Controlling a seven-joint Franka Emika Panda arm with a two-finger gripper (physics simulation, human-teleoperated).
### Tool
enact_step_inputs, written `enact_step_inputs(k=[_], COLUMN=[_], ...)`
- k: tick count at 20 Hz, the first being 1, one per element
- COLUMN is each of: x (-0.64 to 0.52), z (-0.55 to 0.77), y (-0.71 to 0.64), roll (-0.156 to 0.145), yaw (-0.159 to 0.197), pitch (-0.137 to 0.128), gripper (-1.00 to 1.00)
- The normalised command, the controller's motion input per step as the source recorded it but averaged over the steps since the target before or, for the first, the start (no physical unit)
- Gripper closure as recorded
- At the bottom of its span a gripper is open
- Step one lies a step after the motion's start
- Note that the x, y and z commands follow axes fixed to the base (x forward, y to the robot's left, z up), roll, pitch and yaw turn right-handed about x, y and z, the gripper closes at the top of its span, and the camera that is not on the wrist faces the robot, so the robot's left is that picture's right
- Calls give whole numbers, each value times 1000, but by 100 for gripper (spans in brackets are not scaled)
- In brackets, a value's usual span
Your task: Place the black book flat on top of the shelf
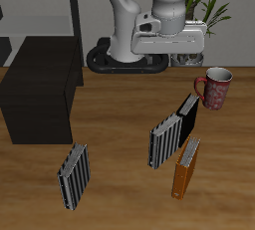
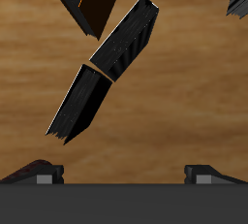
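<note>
The black book (image 1: 188,110) stands on the table, upright just behind a grey-and-black striped book (image 1: 166,139). In the wrist view the black book (image 2: 81,103) lies end to end with that striped book (image 2: 126,40). The shelf (image 1: 40,90) is a low black cabinet with a flat top, at the table's far side away from the books. My gripper (image 1: 179,59) hangs high above the table, behind the black book. It is open and empty, with its fingertips (image 2: 39,174) wide apart in the wrist view.
An orange-brown book (image 1: 185,169) stands in front of the striped book. A second striped book (image 1: 73,175) stands near the front edge, in front of the shelf. A red mug (image 1: 214,87) stands beside the black book. A tall thin-framed rack (image 1: 55,10) stands behind the shelf.
</note>
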Motion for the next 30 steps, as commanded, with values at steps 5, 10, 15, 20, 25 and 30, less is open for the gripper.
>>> enact_step_inputs(k=[5, 10, 15, 20, 25, 30], x=[65, 187, 157, 124, 107, 108], z=[-43, -333, -331, -250, -225, -239], y=[242, 322, 214, 96, 33, 48], roll=[13, 38, 12, 8, -7, -6], yaw=[-35, -55, -28, -12, -16, -22], pitch=[-28, -3, 13, -7, -4, 25], gripper=[-100, -100, -100, -100, -100, -100])
